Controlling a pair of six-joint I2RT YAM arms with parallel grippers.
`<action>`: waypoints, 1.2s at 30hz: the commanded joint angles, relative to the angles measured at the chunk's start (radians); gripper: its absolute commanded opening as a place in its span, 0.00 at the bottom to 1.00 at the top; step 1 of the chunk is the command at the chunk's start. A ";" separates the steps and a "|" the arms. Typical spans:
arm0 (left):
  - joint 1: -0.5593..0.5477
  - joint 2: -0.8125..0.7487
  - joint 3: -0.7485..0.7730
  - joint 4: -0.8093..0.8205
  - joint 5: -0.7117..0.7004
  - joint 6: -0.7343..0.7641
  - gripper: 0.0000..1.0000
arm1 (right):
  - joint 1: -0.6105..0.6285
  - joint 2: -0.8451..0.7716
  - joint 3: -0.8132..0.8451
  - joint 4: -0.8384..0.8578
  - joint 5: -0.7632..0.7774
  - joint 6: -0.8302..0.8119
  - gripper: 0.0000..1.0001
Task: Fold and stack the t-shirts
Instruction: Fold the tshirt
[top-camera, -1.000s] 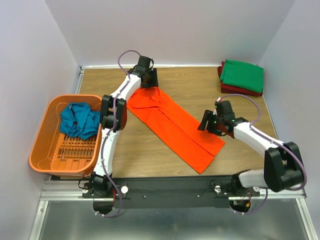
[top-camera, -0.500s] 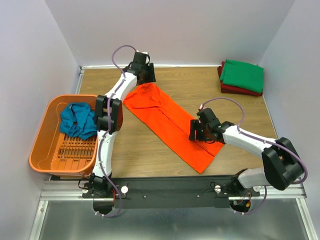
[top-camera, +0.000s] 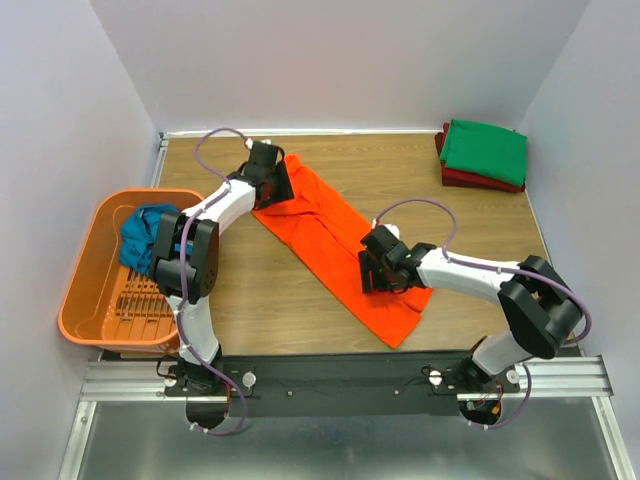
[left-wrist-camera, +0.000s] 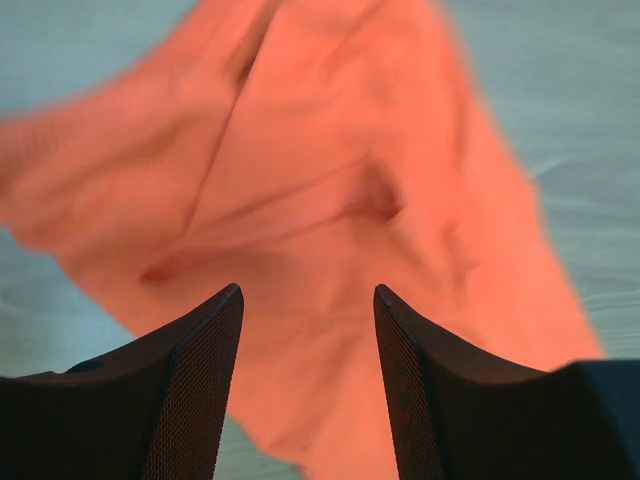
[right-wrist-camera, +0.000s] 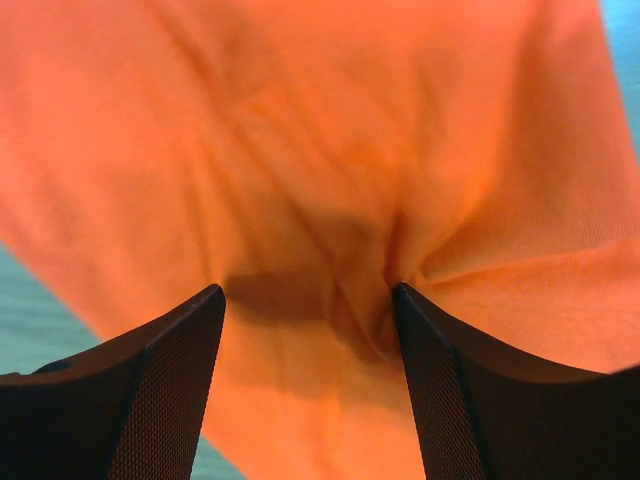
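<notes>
The bright orange t-shirt (top-camera: 330, 225) lies on the table as a long folded strip, running diagonally from the back left to the front right. My left gripper (top-camera: 278, 188) stands open over its far left end; in the left wrist view the wrinkled orange cloth (left-wrist-camera: 330, 150) fills the space below the open gripper (left-wrist-camera: 308, 290). My right gripper (top-camera: 370, 276) is open and low over the strip's near part. There its fingertips (right-wrist-camera: 212, 300) sit at the creased orange cloth (right-wrist-camera: 300, 120) with a small ridge between them. A green t-shirt (top-camera: 485, 150) lies folded on a dark red one (top-camera: 478, 181).
An orange plastic basket (top-camera: 100, 300) stands at the left edge and holds a crumpled teal-blue t-shirt (top-camera: 150, 238). The green and dark red stack is in the back right corner. Bare wooden table (top-camera: 270, 290) shows beside the orange strip. Walls close in on three sides.
My left gripper has come back from the far edge toward the left, over the shirt's far end. My right gripper has moved left onto the shirt's near part, and the cloth there has bunched a little.
</notes>
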 joint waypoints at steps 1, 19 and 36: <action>-0.007 -0.016 -0.057 0.033 -0.059 -0.039 0.63 | 0.076 0.060 0.001 -0.043 -0.147 0.121 0.75; -0.009 0.480 0.457 -0.182 -0.005 0.010 0.61 | 0.090 -0.097 0.145 0.088 -0.035 0.322 0.85; -0.015 0.794 1.011 -0.306 0.232 0.209 0.68 | -0.011 -0.104 -0.047 0.046 0.074 0.243 0.89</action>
